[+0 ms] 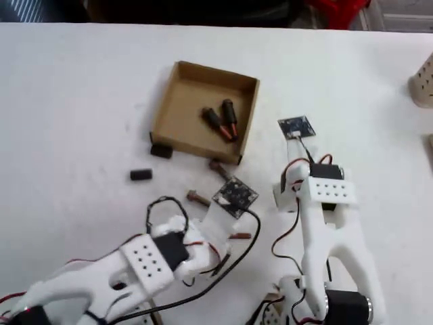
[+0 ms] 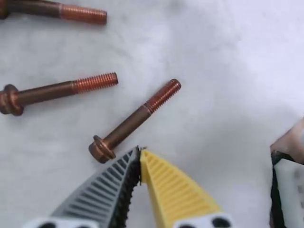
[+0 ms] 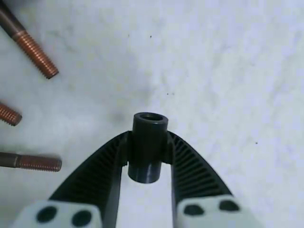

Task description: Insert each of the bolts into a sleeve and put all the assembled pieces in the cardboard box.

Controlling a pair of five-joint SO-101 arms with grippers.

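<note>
My right gripper point(image 3: 148, 138) is shut on a black sleeve point(image 3: 148, 156), held upright just above the white table with its bore facing up. Beside it lie three copper bolts: one point(image 3: 34, 51), a tip point(image 3: 8, 114) and another point(image 3: 32, 162). My left gripper point(image 2: 140, 153) is shut with nothing in it, its grey and yellow fingertips right by the head of a bolt point(image 2: 135, 121). Two more bolts point(image 2: 57, 90) point(image 2: 59, 11) lie beyond. The cardboard box point(image 1: 174, 101) holds two assembled pieces point(image 1: 215, 120) point(image 1: 230, 112).
Two loose black sleeves point(image 1: 161, 150) point(image 1: 141, 175) lie on the table left of the box. The left arm point(image 1: 145, 261) and the right arm point(image 1: 325, 196) stand close together near the front edge. A pale object point(image 1: 423, 81) sits at the far right.
</note>
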